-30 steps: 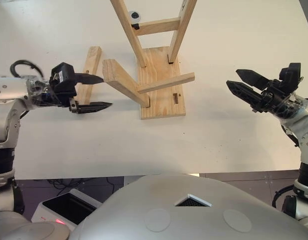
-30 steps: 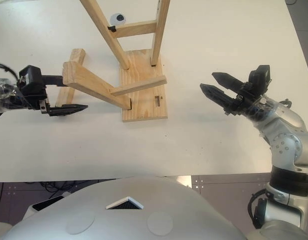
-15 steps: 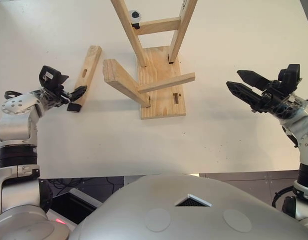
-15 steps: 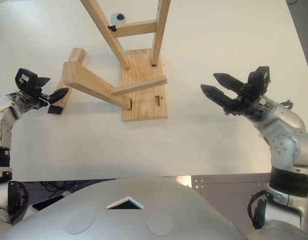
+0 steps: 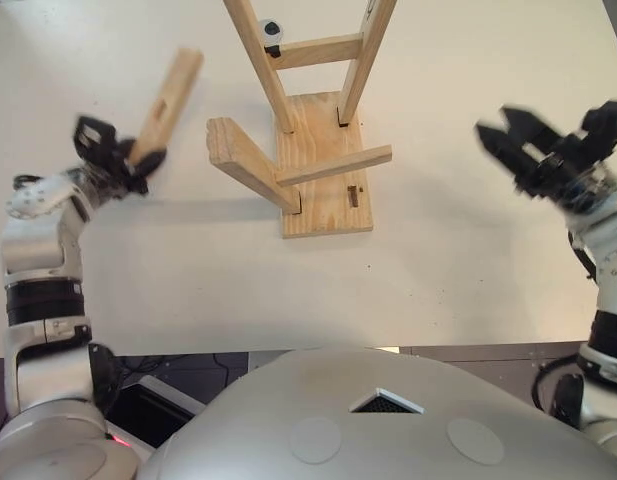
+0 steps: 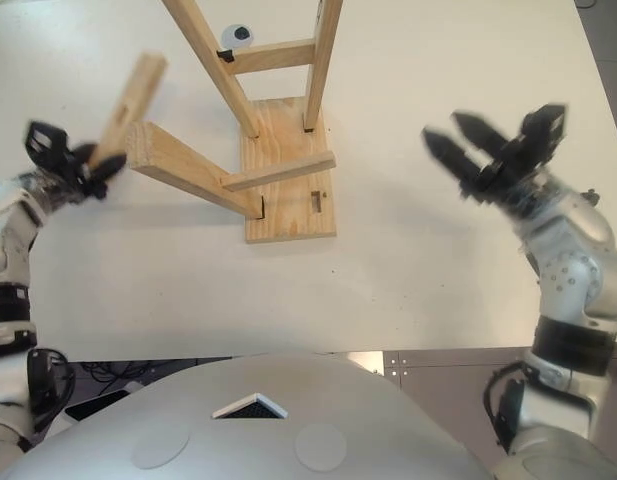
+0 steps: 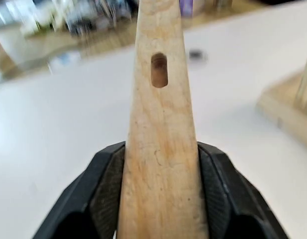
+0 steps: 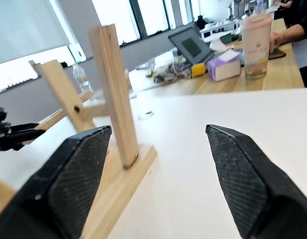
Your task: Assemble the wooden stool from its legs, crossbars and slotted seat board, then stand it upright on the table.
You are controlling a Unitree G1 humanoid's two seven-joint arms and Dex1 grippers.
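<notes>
Three legs already stand in the slotted seat board (image 5: 323,205), which lies flat on the white worktop (image 5: 438,280). Two upright legs (image 5: 258,60) rise at the far end, tied by a crossbar (image 5: 313,52). The third, a tilted leg (image 5: 248,165), leans out to the left from a near slot, and a second crossbar (image 5: 333,165) juts from it with its free end unsupported. One near slot (image 5: 353,196) is empty, and I judge that the fourth leg (image 5: 166,100) belongs there. The left gripper (image 5: 136,160) pinches that leg at one end, its black fingers (image 7: 111,179) closed on two opposite faces. The leg slants up clear of the worktop, left of the board. Gripping the end leaves the rest free, including the oval mortise (image 7: 159,69) that should take the loose crossbar end. The right gripper (image 6: 450,135) hovers off the board's right side, its fingers (image 8: 78,179) spread wide with nothing between them, likely placed to steady the frame. All parts are pale, square-cut wood with plain grain; the fingers' inner faces look finely textured
</notes>
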